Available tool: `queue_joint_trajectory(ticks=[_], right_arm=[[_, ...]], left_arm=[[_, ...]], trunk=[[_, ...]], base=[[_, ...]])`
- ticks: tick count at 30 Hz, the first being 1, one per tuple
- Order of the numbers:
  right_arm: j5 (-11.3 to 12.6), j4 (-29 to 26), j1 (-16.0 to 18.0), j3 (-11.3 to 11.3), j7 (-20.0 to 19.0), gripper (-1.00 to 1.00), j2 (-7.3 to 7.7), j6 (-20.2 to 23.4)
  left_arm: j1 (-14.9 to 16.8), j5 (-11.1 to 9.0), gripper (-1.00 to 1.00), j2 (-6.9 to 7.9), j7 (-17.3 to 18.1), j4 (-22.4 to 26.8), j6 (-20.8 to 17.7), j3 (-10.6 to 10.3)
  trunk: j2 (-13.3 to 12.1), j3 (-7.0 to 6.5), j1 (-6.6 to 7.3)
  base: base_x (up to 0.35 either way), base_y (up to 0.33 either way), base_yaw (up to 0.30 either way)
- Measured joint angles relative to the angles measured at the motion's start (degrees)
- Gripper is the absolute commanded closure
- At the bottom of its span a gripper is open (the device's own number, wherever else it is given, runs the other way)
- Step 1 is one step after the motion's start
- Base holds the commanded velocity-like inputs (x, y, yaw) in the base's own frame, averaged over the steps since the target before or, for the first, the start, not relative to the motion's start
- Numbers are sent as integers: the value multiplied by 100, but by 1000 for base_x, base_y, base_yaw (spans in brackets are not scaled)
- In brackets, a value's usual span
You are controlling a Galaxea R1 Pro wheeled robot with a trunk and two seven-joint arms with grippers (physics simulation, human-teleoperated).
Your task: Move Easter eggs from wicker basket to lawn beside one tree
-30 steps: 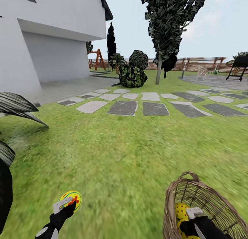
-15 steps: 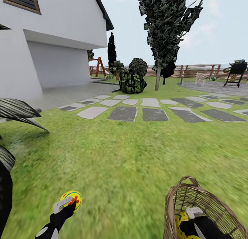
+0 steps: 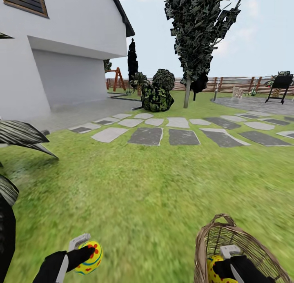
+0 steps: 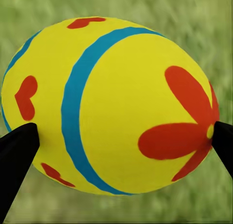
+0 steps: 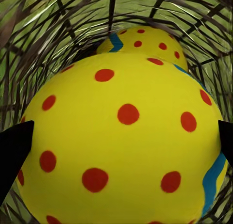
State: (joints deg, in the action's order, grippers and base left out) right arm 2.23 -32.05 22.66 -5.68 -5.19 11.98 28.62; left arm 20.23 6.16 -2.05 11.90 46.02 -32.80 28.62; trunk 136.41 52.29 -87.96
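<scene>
One yellow Easter egg (image 3: 90, 253) with a blue band and red flowers hangs just above the lawn (image 3: 147, 193), my left gripper (image 3: 87, 249) shut on it. The left wrist view has that egg (image 4: 111, 105) between both black fingertips (image 4: 17, 151). The wicker basket (image 3: 210, 238) stands on the grass at the lower right. My right gripper (image 3: 222, 262) reaches into it, shut on a red-dotted egg (image 3: 213, 270). In the right wrist view that egg (image 5: 121, 141) sits between the fingers, another egg (image 5: 141, 42) lies behind it, and wicker (image 5: 39, 30) rings both. The thick-trunked tree is out of view.
Grey stepping stones (image 3: 147, 136) cross the grass ahead. Behind them stand a dark bush (image 3: 157, 93), a slim-trunked dark tree (image 3: 196, 30) and the slat fence (image 3: 232, 83). A white house (image 3: 61, 62) fills the left, and palm leaves (image 3: 20, 136) jut in at the left edge.
My left arm has swung lower and flatter, carrying its egg slightly down and to the right. The head view shifted a little. The right gripper stays in the basket.
</scene>
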Motion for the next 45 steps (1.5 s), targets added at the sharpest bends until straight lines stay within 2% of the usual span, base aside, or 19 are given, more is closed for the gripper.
queue_joint_trajectory(ticks=[1,4,7,8,9,10,12,13,14,15,16,17,18,19,21,34,35,38,45], right_arm=[[4,-1,0,2,0,100,4,0],[3,-2,0,-3,0,100,-6,0],[2,-2,0,-11,0,100,-14,0],[1,-2,0,-19,0,100,-17,0],[1,-2,0,-15,0,100,-15,0],[0,-2,0,-10,0,100,-12,0],[1,-2,0,-14,0,100,-17,0],[1,3,0,-20,0,100,-18,0],[2,12,0,-22,0,100,-23,0],[2,19,0,-23,0,100,-30,0],[3,22,0,-24,0,100,-54,0],[2,23,0,-24,0,100,-69,0],[1,24,0,-23,0,100,-78,0],[1,24,0,-18,0,100,-80,0],[1,24,0,-9,0,100,-80,0],[1,24,0,-6,0,100,-81,0],[1,22,0,-6,0,100,-80,0],[1,11,0,-3,0,100,-74,0],[1,-1,0,-3,0,100,-72,0]], left_arm=[[1,13,100,-14,-16,5,-32,-33],[0,218,100,-31,-151,-28,-62,-42],[1,255,100,14,-128,-311,-253,-42],[4,244,100,22,-3,-426,-431,-44],[8,241,100,32,379,-445,-783,-53],[9,303,100,84,821,-433,-1016,-175],[10,464,100,408,1398,-470,-1162,-558],[11,594,100,492,1499,-483,-1209,-666],[12,953,100,526,1212,-461,-1303,-688],[12,1263,100,500,513,-451,-1384,-681],[12,1336,100,393,-300,-454,-1405,-681],[12,1266,100,227,-905,-456,-1403,-674],[12,1051,100,131,-1184,-477,-1407,-693],[12,818,100,99,-1261,-485,-1409,-700],[11,666,100,86,-1300,-488,-1409,-707],[12,631,100,54,-1297,-506,-1392,-735],[12,636,100,54,-1231,-506,-1391,-734],[12,596,100,82,-747,-508,-1407,-743],[11,599,100,57,-665,-662,-1400,-744]], trunk=[[-40,-18,22],[-160,-72,88],[-281,-125,154],[-321,-143,176],[-361,-161,198],[-401,-179,220],[-481,-215,264],[-521,-233,286],[-561,-251,308],[-602,-269,329],[-642,-287,351],[-682,-305,373],[-722,-323,395],[-762,-341,417],[-842,-377,461],[-1364,-610,747],[-1404,-628,769],[-1524,-682,835],[-1805,-808,989]], base=[[0,0,0],[0,0,0],[0,0,0],[0,0,0],[0,0,0],[0,0,0],[0,0,0],[0,0,0],[0,0,0],[0,0,0],[0,0,0],[0,0,0],[0,0,0],[0,0,0],[0,0,0],[0,0,0],[0,0,0],[0,0,0],[0,0,0]])
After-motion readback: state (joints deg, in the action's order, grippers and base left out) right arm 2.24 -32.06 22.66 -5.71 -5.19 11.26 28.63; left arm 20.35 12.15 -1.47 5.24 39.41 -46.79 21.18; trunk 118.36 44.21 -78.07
